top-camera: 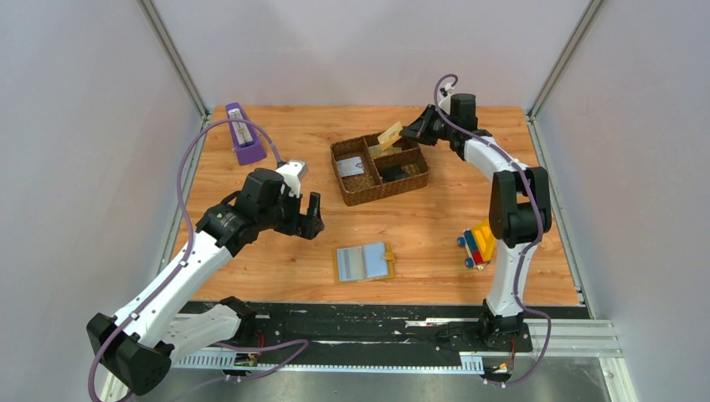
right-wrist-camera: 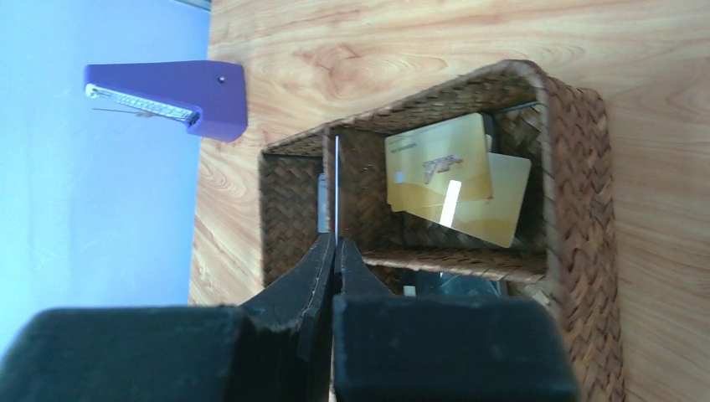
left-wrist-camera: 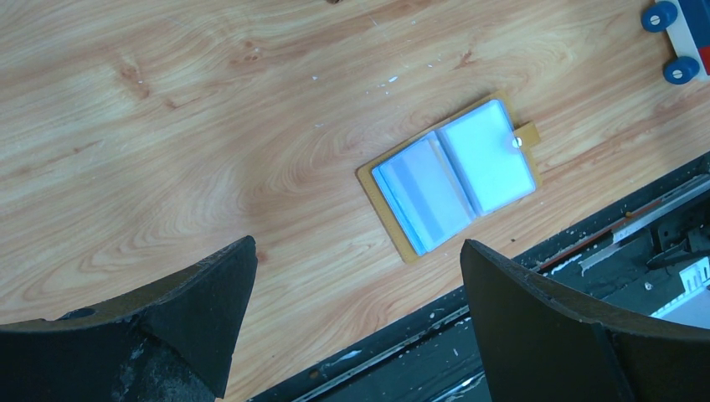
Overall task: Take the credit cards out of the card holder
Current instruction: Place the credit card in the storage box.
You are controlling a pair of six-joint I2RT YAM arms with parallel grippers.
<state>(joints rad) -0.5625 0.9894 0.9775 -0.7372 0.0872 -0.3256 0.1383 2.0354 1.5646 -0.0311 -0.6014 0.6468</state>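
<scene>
The card holder (top-camera: 364, 262) lies open near the table's front edge, mustard outside with light blue pockets (left-wrist-camera: 452, 176) facing up. Up and to its left hovers my left gripper (top-camera: 313, 219), open and holding nothing; in the left wrist view the gripper (left-wrist-camera: 358, 244) has its jaws spread wide just short of the holder. My right gripper (top-camera: 412, 132) is over the brown woven tray (top-camera: 378, 198), shut on a gold credit card (top-camera: 390, 134). In the right wrist view that card (right-wrist-camera: 336, 180) shows edge-on between the closed fingers (right-wrist-camera: 318, 268). Two gold credit cards (right-wrist-camera: 452, 176) lie in a tray compartment.
The woven tray's rim (right-wrist-camera: 578, 209) surrounds several compartments; one holds a grey card (top-camera: 356, 166), another a dark item (top-camera: 398, 173). A purple wedge-shaped device (top-camera: 244, 134) stands at the back left. A coloured toy car (top-camera: 477, 244) sits by the right arm. A black rail (left-wrist-camera: 536, 335) borders the near edge.
</scene>
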